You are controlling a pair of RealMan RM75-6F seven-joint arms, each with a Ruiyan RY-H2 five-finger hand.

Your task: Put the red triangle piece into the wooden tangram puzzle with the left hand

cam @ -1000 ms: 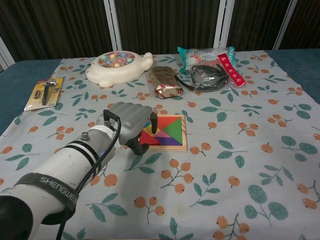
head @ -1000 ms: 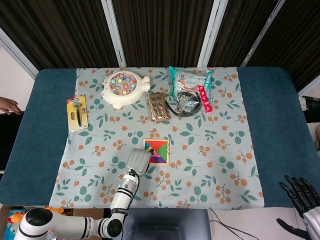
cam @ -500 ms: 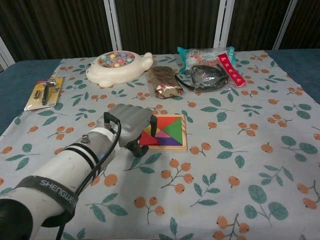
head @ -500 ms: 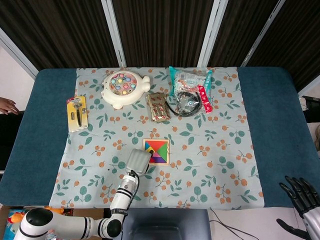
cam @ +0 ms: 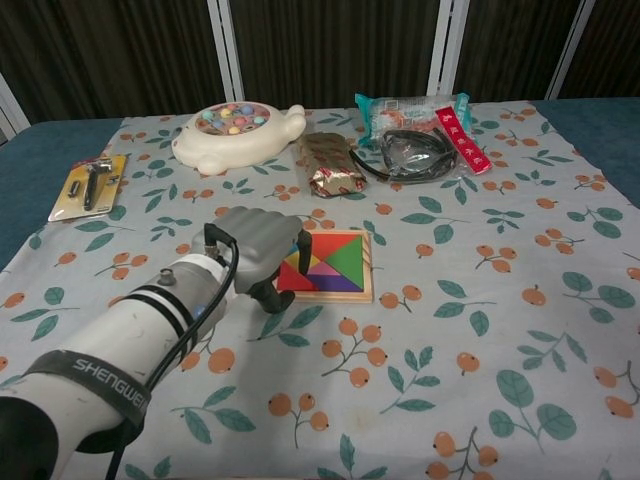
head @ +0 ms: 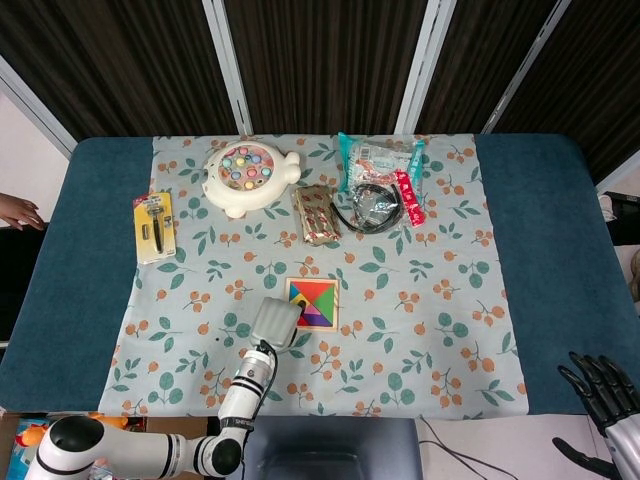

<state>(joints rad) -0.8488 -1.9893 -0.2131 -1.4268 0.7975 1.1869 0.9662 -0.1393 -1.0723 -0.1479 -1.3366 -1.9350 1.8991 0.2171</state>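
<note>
Chest view is showing the left hand curling at the puzzle's left edge, fingers hiding whether it is gripping anything. The red triangle is lying in the tray's left corner, seemingly seated; only withdrawing looks left.

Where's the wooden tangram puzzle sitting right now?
In both views the wooden tangram puzzle lies mid-cloth, just right of the left hand, with the foil snack pack beyond it.
</note>
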